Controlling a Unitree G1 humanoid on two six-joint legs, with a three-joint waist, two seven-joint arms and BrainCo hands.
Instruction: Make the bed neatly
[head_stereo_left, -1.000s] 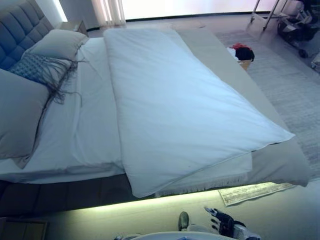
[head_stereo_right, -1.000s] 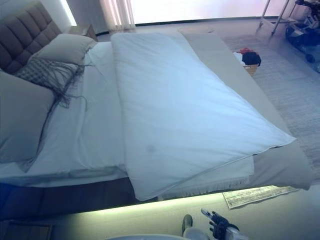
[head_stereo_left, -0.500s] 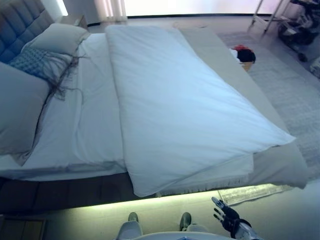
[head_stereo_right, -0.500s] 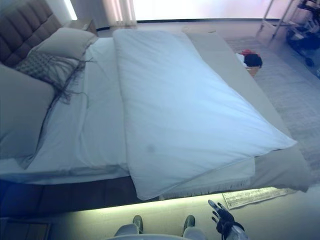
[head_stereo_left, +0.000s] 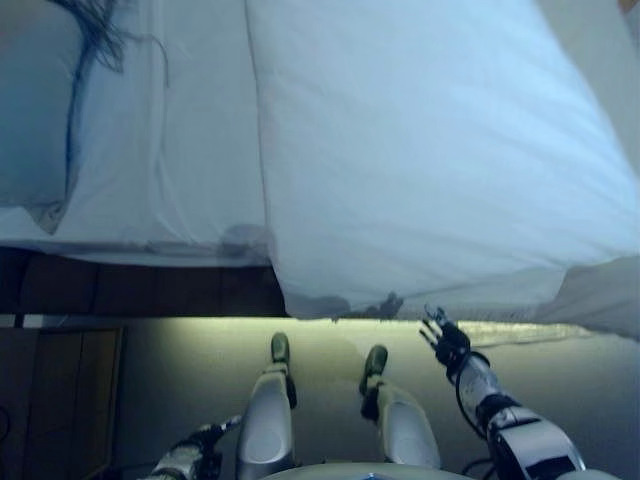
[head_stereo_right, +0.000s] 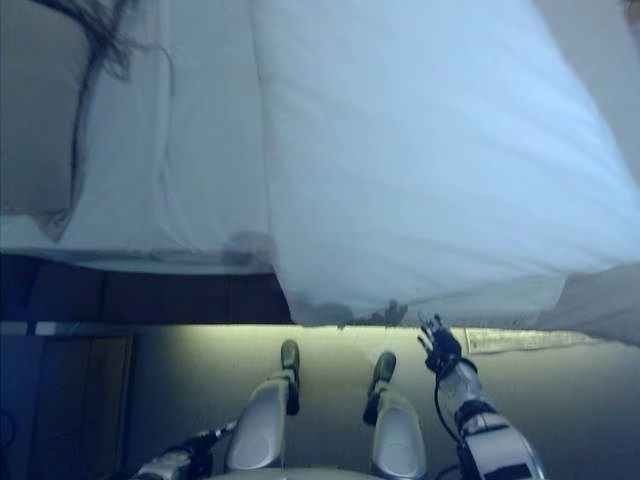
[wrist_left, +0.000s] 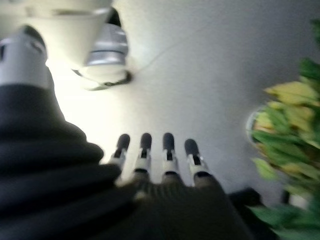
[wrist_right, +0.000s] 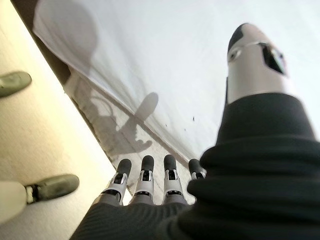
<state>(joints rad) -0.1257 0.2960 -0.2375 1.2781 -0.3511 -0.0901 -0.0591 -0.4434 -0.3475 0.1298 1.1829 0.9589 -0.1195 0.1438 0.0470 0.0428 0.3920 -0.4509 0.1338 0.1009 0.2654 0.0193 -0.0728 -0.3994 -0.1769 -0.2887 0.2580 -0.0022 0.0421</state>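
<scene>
Right hand (head_stereo_left: 445, 338): one, raised at the near edge of the bed, fingers (wrist_right: 145, 176) straight and spread, thumb apart. It holds nothing and stands just below the hanging edge of the duvet, apparently not touching it.

Left hand (head_stereo_left: 205, 440): one, low by the robot's side, well apart from the bed. Fingers (wrist_left: 166, 150) straight in a row over pale floor; nothing in its grasp.

White, smooth, puffy duvet (head_stereo_left: 430, 150): one, spread over the right and middle part of the bed, its near edge draped over the side of the mattress, its left border running straight up the bed.

White bed sheet (head_stereo_left: 190, 150): one, bare to the left of the duvet, creased near the mattress corner.

Grey pillow (head_stereo_left: 30, 110): one in view, at the far left on the sheet, with dark fringe threads (head_stereo_left: 90, 40) trailing across it.

Green and yellow leafy plant (wrist_left: 290, 130): one, beside the left hand in its wrist view.
</scene>
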